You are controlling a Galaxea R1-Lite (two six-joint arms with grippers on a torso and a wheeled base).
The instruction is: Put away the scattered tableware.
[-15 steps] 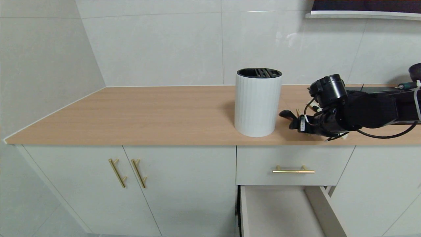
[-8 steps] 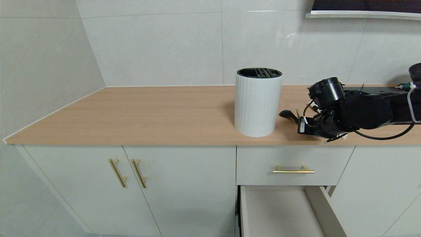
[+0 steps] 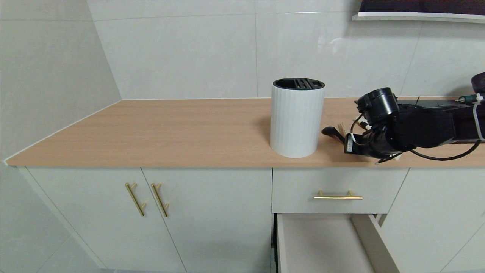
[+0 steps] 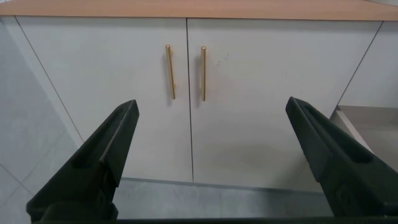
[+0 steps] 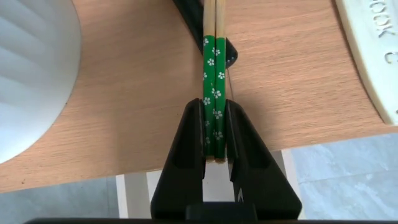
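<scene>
Large pale glossy tiles cover the back wall (image 3: 182, 53), which meets a side wall (image 3: 49, 68) in the left corner. A wooden countertop (image 3: 170, 132) runs along it. Below stand 2 white cabinet doors (image 3: 94, 220) with golden bar handles (image 3: 135, 199), 1 shut drawer (image 3: 295, 189), and under it 1 drawer (image 3: 322, 242) pulled open. The floor (image 3: 64, 259) has light grey tiles.
</scene>
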